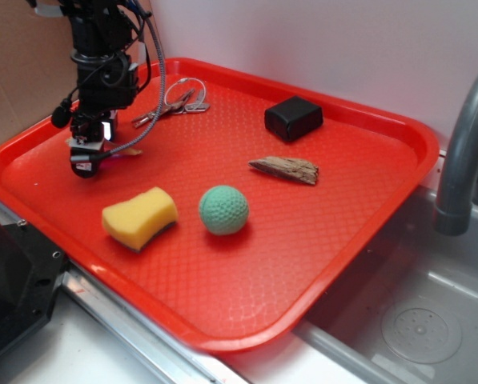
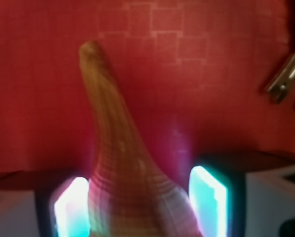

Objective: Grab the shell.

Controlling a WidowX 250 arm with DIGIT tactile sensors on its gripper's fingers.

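Note:
The shell (image 2: 122,177) is tan with fine ridges. It lies on the red tray (image 2: 211,74) with its long pointed tail away from the wrist camera. My gripper (image 2: 140,207) straddles its wide body, and the glowing pads (image 2: 70,207) press against both sides. In the exterior view my gripper (image 1: 85,160) is down at the tray's (image 1: 303,264) far left. Only the shell's thin tail (image 1: 129,151) sticks out to its right.
A ring of keys (image 1: 178,100) lies just behind the gripper, also in the wrist view (image 2: 285,74). A yellow sponge (image 1: 139,217), a green ball (image 1: 223,210), a brown wood chip (image 1: 285,169) and a black box (image 1: 293,118) lie on the tray. A grey faucet (image 1: 463,152) stands over a sink (image 1: 399,320) to the right.

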